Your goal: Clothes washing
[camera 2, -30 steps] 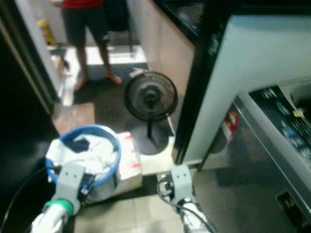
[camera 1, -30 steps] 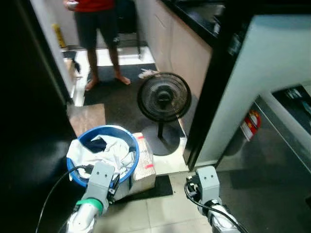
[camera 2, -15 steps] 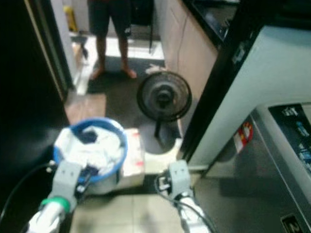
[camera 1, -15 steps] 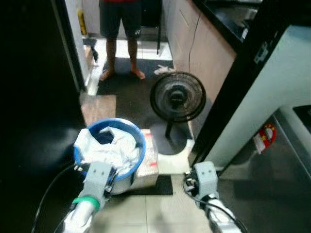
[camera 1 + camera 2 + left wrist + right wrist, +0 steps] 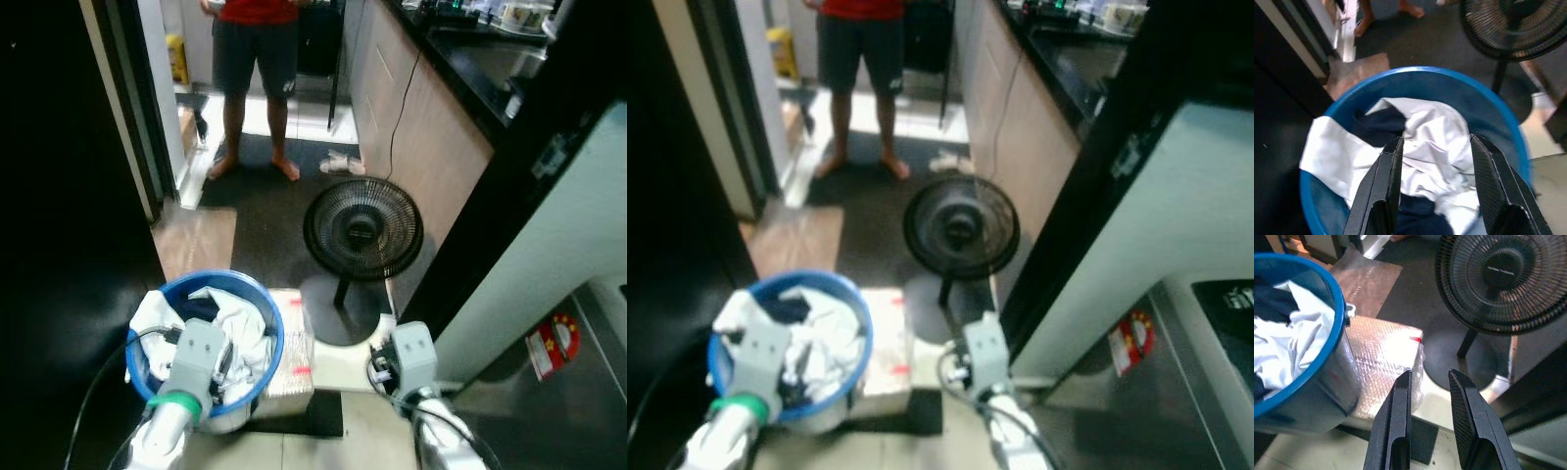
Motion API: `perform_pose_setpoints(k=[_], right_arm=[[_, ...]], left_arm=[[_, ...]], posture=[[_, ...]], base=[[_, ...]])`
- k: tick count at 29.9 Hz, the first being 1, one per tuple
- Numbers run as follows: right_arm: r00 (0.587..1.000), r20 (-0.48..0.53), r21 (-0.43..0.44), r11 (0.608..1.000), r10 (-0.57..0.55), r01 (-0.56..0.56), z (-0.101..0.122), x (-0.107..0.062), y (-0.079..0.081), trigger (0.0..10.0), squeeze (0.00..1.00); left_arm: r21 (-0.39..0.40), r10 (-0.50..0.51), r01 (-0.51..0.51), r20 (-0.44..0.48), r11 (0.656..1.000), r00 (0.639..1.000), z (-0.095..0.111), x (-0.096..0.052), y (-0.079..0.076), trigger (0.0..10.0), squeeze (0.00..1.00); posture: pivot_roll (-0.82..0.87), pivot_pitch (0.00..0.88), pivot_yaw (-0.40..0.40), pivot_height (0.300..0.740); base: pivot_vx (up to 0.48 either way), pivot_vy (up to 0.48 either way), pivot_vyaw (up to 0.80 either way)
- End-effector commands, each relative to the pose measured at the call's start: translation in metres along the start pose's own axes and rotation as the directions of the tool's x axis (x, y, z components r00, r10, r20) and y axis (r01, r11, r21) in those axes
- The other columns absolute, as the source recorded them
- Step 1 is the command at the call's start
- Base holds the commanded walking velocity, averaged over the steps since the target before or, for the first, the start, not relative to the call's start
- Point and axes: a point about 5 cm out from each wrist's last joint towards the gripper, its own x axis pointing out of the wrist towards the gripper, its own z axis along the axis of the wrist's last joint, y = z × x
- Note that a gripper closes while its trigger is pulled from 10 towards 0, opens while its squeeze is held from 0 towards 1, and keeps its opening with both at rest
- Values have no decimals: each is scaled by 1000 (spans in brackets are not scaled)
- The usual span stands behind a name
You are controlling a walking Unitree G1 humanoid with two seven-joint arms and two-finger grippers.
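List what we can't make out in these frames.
- Clothes lower in the blue basket: buried under the white and dark top layers, left wrist view.
- Person: cut off above the waist by the top edge, eye views.
- Washer panel: cut by the right edge, labels blurred, right eye view.
- Box beside the basket: wrapped, print unreadable, right wrist view.

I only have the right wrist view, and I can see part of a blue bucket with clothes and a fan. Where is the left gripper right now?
Observer: The left gripper hangs over the blue bucket, fingers open above the white cloth.
Operator: Anything else in the bucket?
Observer: A dark navy garment lies under the white one.
Operator: Is anyone around?
Observer: A person in dark shorts stands barefoot beyond the fan, in the passage.
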Motion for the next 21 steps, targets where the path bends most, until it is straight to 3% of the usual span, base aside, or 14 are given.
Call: perform_pose_setpoints(k=[1,21], right_arm=[[999,-40,-5,1000,-24,23,-11,-8,-8,10000,0],[999,-38,-7,1000,-22,22,-11,-7,-7,10000,0]], left_arm=[[3,-12,12,-21,1000,1000,-5,-2,-6,10000,0],[1,7,-7,-22,1000,1000,-6,-1,-5,10000,0]], posture=[[107,60,-21,740],[106,63,-20,740]], base=[[368,0,525],[0,0,764]])
